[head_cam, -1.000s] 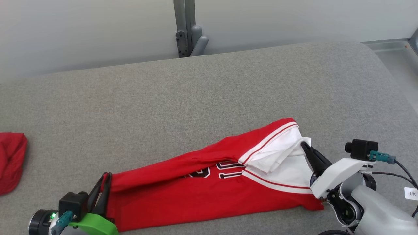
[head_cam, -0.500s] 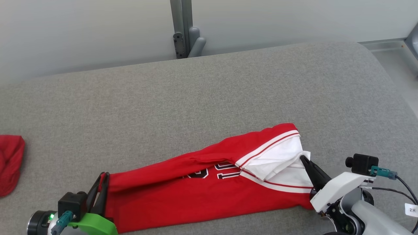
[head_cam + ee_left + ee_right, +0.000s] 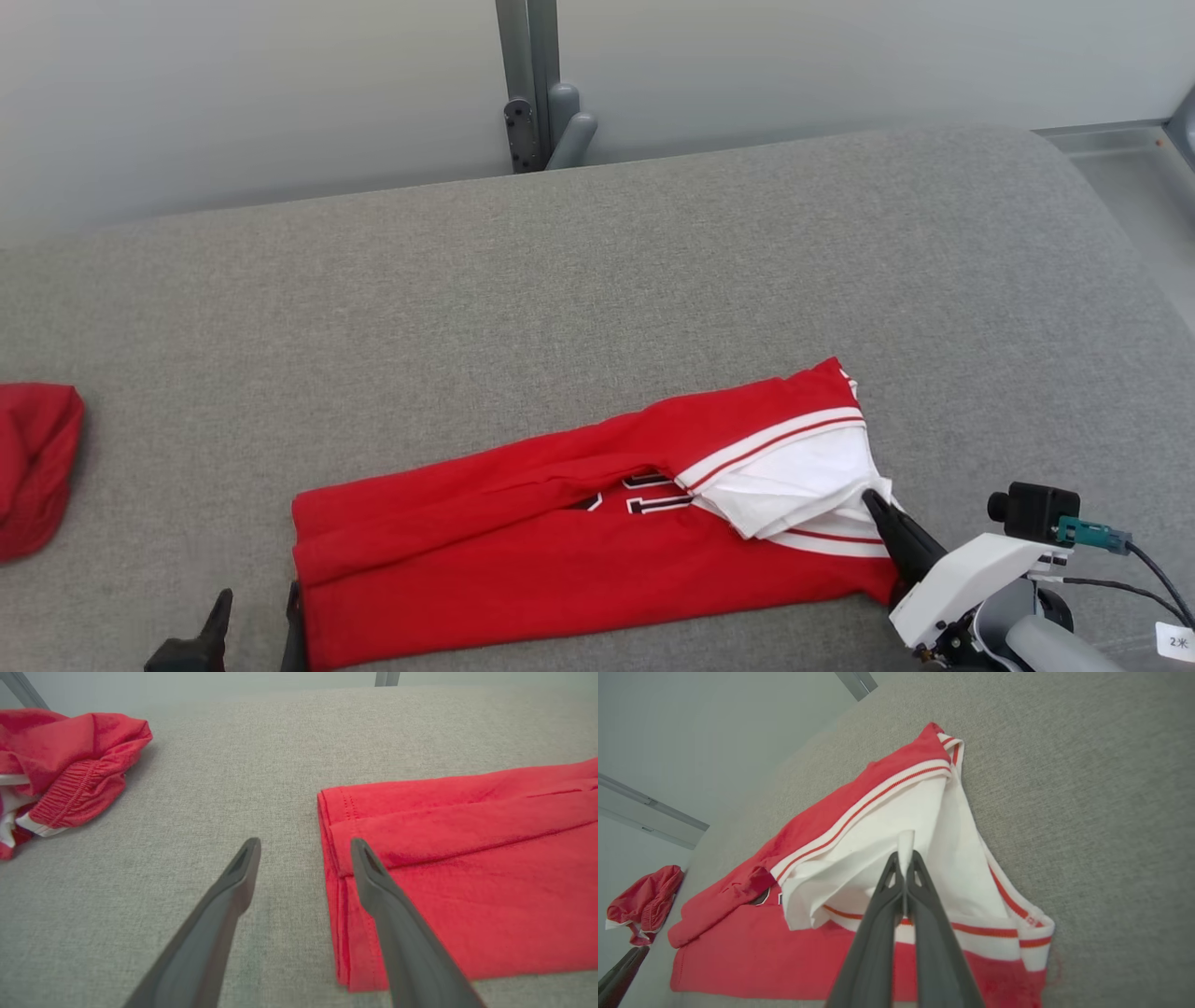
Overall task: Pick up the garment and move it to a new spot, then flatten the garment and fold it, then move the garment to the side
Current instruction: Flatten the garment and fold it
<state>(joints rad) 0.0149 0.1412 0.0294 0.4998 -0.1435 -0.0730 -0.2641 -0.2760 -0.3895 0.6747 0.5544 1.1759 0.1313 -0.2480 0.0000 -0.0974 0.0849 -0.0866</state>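
Fingers of the left gripper (image 3: 260,597) stand apart beside the folded red shirt (image 3: 523,560) on the grey cushion (image 3: 597,280), seen from the head. Left wrist: one spread finger is over its hem. Right wrist: the right gripper (image 3: 905,856) is clamped on its white fabric.

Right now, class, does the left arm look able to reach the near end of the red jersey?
Probably yes. The left tool stands open at the end of the jersey, one finger at its edge, the other over bare cushion; nothing lies between.
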